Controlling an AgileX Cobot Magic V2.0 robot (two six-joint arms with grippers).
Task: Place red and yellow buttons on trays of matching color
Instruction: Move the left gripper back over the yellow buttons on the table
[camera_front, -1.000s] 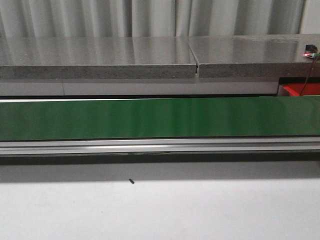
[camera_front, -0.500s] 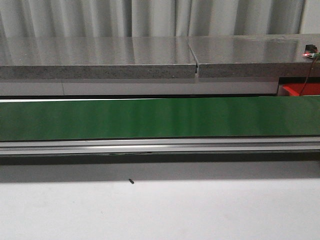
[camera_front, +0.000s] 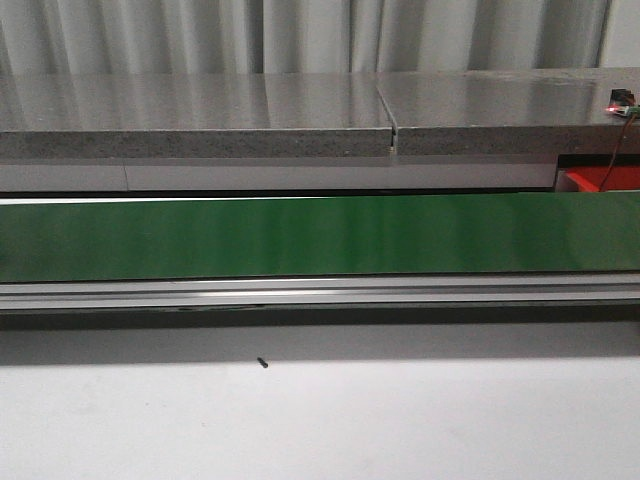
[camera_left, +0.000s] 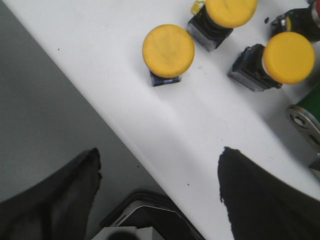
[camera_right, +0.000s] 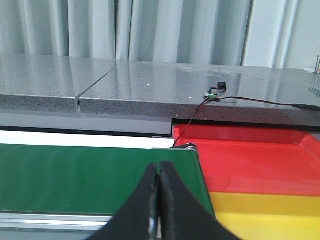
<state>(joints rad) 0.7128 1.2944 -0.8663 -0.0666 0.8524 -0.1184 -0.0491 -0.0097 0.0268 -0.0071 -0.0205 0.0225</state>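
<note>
1. The left claw (camera_left: 160, 150) is spread wide and holds nothing. The right dark finger hangs over the white worktop (camera_left: 210, 130) near its edge, the left one over the grey area beyond it.
2. Three yellow buttons lie ahead of it. Taking the way the fingers point as 12 o'clock, the nearest button (camera_left: 168, 51) is at about 12, the second button (camera_left: 230, 11) farther off at about 1, and the third button (camera_left: 289, 57) at about 2.
3. The nearest button shows its cap almost full on, so its stem seems to run close to the claw's line of approach. The third leans, with its grey body toward the claw's middle.
4. Part of a red button can be made out at the top right edge of the claw's view.
5. The right claw (camera_right: 160, 167) is pressed closed with nothing between its fingers. It looks over the green belt (camera_right: 85, 175).
6. The red tray (camera_right: 250, 155) and the yellow tray (camera_right: 270, 217) sit at about 1 to 2 o'clock from that claw, the yellow one nearer. In the front view only a corner of the red tray (camera_front: 600, 180) shows, at 3 o'clock.
7. Judgement: the left arm is nearer the buttons and the right arm nearer the trays, so the pick likely falls to the left.
</note>
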